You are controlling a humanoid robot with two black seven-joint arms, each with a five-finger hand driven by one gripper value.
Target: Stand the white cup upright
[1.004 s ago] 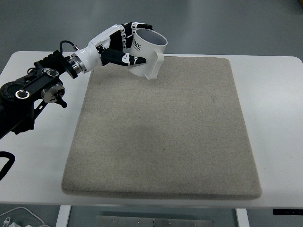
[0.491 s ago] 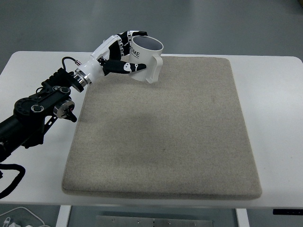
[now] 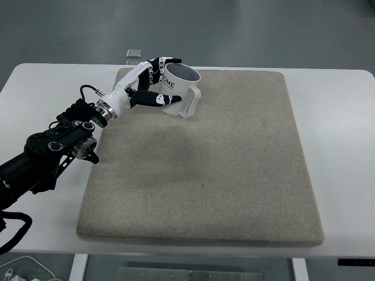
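Observation:
A white cup (image 3: 180,92) with dark print stands upright on the far left part of the grey mat (image 3: 205,158), its handle toward the front right. My left hand (image 3: 153,82) wraps its left side, with the thumb across the front and the fingers (image 3: 165,61) over the far rim. The hand still looks closed on the cup. The left arm (image 3: 58,143) reaches in from the left edge. The right arm is out of view.
The grey mat covers most of the white table (image 3: 340,146). A small grey object (image 3: 134,54) lies at the table's far edge behind the mat. Cables (image 3: 17,272) hang below the table's near left corner.
My left hand has lowered the cup from above the mat's far edge down onto the mat. The cup has gone from tilted to upright. The arm has moved down and toward me.

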